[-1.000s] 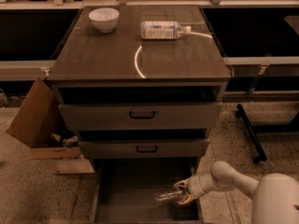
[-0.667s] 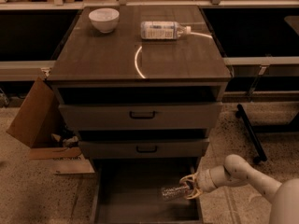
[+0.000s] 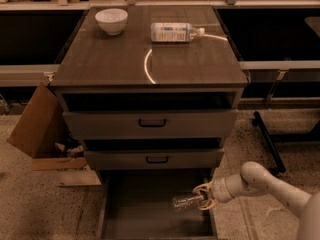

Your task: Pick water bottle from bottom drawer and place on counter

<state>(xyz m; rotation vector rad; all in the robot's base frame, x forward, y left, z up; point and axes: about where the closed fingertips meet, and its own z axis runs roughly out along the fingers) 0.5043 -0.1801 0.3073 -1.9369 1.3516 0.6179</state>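
Observation:
The small clear crinkly water bottle (image 3: 186, 201) lies sideways over the right part of the open bottom drawer (image 3: 145, 219), held by its neck end. My gripper (image 3: 203, 198) reaches in from the right on a white arm and is shut on the bottle, just above the drawer's right wall. The dark wood-grain counter (image 3: 125, 59) tops the grey cabinet above.
A white bowl (image 3: 111, 20) and a bigger clear bottle with white label (image 3: 175, 32) lie at the back of the counter. Two upper drawers with black handles (image 3: 152, 122) stand slightly open. A cardboard box (image 3: 37, 129) leans at the cabinet's left. A black stand leg (image 3: 267, 139) crosses the floor at right.
The gripper and the bottle have risen a little and shifted right, toward the drawer's right wall. The arm has stayed bent at the elbow.

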